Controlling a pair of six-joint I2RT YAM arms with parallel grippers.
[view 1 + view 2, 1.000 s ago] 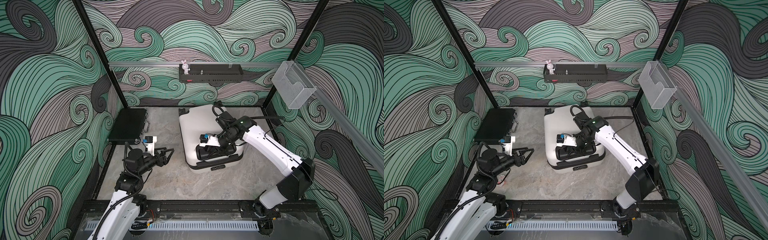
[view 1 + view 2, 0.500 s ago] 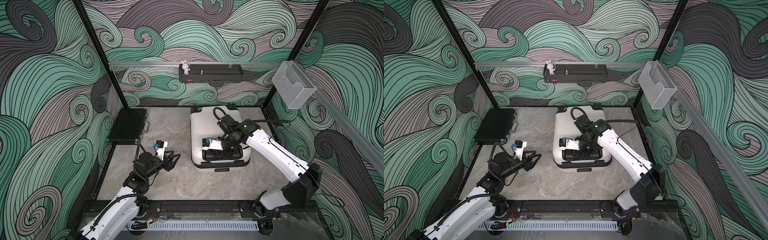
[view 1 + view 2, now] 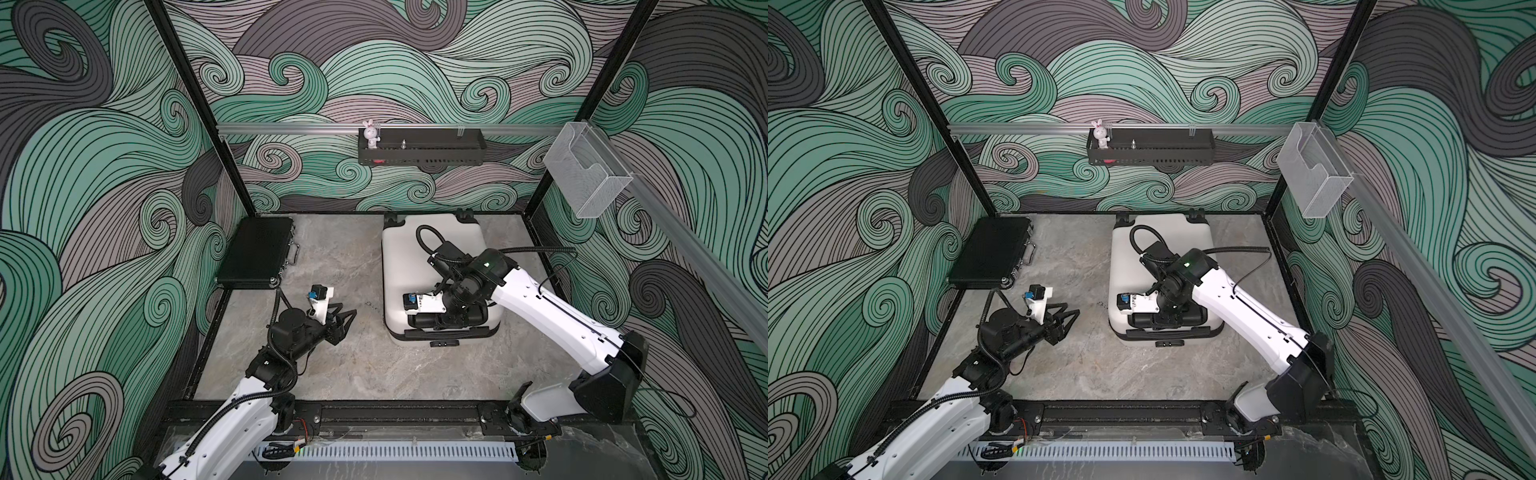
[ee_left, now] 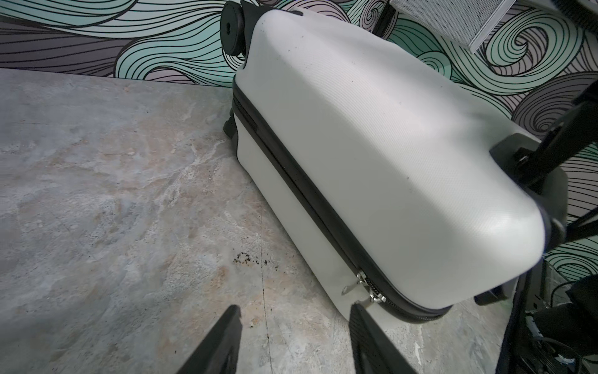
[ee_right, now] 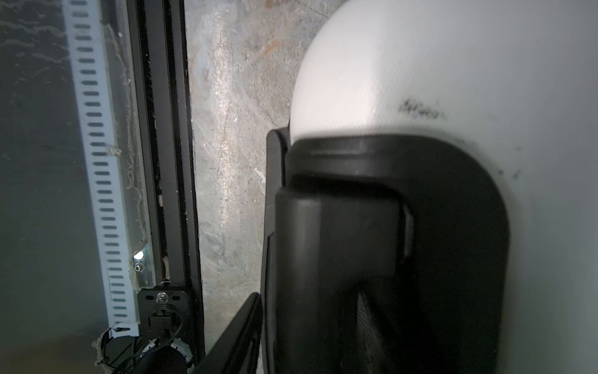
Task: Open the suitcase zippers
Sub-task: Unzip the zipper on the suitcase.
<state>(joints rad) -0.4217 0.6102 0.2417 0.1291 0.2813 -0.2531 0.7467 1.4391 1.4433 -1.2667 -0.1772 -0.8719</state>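
Right gripper (image 3: 451,321) at suitcase (image 3: 407,257) handle (image 5: 336,252), likely steadying it, grip unclear; left gripper (image 4: 294,307), jaws apart, faces the zippers (image 4: 291,176)

Right hand (image 3: 452,321) at suitcase (image 3: 399,257) handle (image 5: 336,252), its grip too dark to tell.

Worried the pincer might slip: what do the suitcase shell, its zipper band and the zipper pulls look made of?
Suitcase shell: likely hard white plastic; fine pebbled texture, soft sheen.
Zipper band: black fabric or rubbery tape, matte; unclear which.
Zipper pulls: metal, going by the silvery glint.
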